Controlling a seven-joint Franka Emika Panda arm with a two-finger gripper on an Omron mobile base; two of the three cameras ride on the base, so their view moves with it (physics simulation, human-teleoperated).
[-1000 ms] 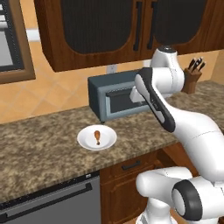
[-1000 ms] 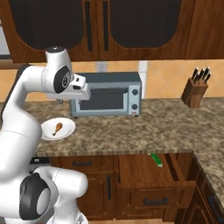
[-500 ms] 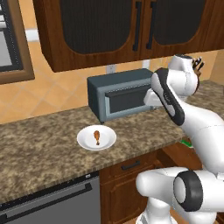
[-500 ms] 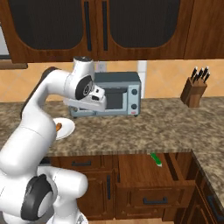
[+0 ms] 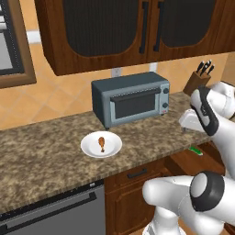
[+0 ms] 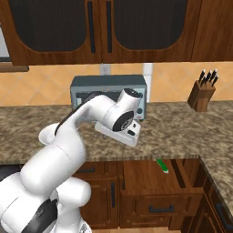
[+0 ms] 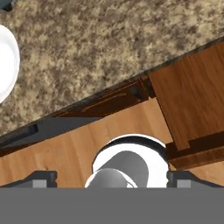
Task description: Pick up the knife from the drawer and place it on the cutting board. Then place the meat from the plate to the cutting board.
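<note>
Just one knife [image 6: 162,165] (green-handled) in one open drawer [image 6: 150,175].

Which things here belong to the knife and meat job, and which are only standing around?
For the job:
- knife, lying in the open drawer
- meat on the plate
- gripper

Standing around:
- toaster oven
- knife block
- wall cabinets

The counter [image 5: 46,156] looks like speckled brown stone, a bit shiny. The drawer [image 6: 150,175] is smooth brown wood inside. The plate [image 5: 101,145] is plain, smooth and white. The toaster oven [image 5: 131,97] looks like grey metal. The knife [image 6: 162,165] has a bright green handle.
</note>
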